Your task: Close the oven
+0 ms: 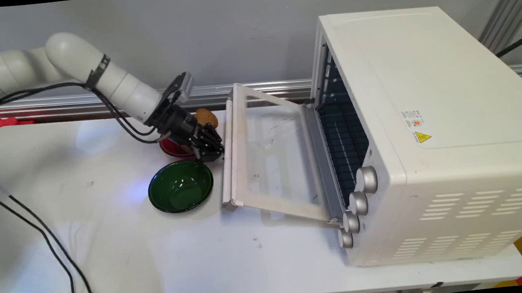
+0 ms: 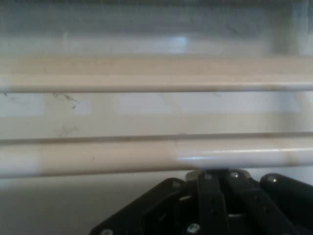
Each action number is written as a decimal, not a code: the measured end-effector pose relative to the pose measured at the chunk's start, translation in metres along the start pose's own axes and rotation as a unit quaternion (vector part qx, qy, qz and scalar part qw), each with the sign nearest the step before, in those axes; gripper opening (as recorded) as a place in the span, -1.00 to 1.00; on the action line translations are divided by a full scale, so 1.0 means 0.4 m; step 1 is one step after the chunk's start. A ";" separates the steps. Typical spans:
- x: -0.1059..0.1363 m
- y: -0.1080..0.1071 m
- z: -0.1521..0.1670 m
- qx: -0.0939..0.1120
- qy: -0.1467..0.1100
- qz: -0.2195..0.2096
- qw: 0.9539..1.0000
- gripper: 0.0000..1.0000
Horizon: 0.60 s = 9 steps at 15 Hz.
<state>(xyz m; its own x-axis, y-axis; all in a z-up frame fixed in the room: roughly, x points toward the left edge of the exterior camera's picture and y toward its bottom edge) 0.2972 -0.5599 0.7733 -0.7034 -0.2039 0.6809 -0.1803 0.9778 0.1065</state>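
Gripper (image 1: 212, 151) low over the bench (image 1: 110, 254), right beside the handle bar (image 1: 228, 161) of the toaster oven's (image 1: 430, 131) dropped-open door (image 1: 271, 159); in the hand view that bar (image 2: 156, 154) fills the frame just ahead of the linkage. The gripper is shut; can't tell whether it holds anything thin. Green bowl (image 1: 180, 186) just below the gripper, red bowl (image 1: 171, 148) and brown round item (image 1: 206, 117) behind it, mostly hidden by the arm.
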 end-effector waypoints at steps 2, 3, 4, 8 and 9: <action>0.004 -0.004 0.008 0.005 0.017 0.004 1.000 -1.00; 0.008 -0.007 0.010 0.007 0.026 0.006 1.000 -1.00; 0.013 -0.009 0.009 0.009 0.035 0.007 0.999 -1.00; 0.041 -0.013 -0.011 0.008 0.069 0.013 0.997 -1.00; 0.049 -0.016 -0.025 0.009 0.080 0.014 0.997 -1.00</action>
<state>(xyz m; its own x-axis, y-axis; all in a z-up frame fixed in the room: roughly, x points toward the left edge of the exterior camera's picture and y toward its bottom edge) 0.2915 -0.5697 0.7931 -0.5904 -0.1656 0.7899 -0.1755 0.9816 0.0747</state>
